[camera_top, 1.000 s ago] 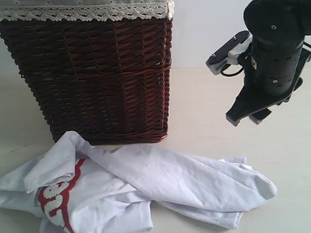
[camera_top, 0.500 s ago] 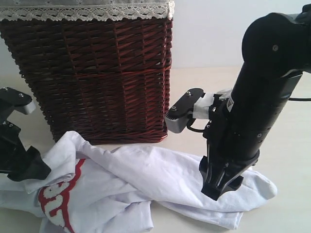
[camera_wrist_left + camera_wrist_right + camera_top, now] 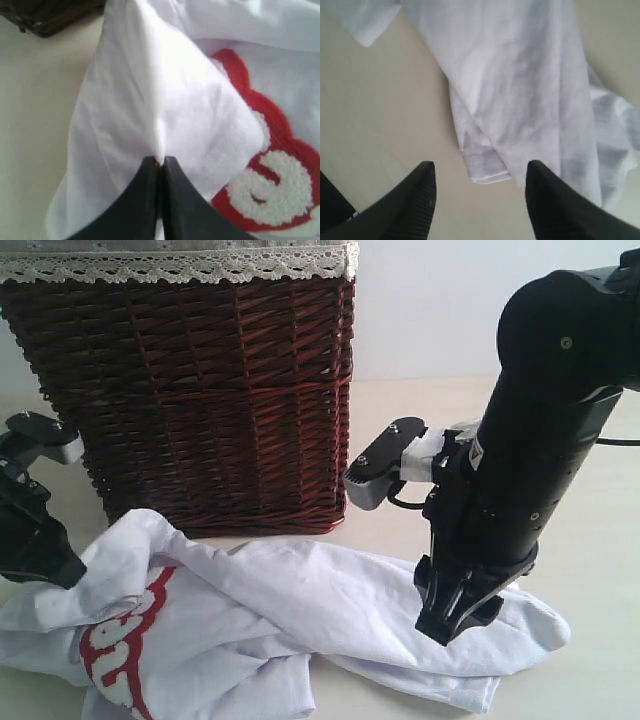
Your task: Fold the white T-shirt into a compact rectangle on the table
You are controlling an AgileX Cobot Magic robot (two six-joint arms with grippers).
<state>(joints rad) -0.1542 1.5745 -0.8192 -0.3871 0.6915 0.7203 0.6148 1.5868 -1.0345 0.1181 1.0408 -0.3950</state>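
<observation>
The shirt [image 3: 330, 610] is showing plain white, its fuzzy white lettering [image 3: 120, 655] glowing inside a thick red outline. The table [image 3: 590, 540] is reading pale cream, unpatterned. The basket [image 3: 200, 390] is showing dark red-brown weave with white lace trim [image 3: 180, 265]. The right arm [image 3: 540, 440] is looking solid black.

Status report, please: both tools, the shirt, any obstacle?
Left tool shut on white T-shirt fold. Right tool open above its hem. Shirt crumpled, unfolded. Wicker basket close behind it.
</observation>
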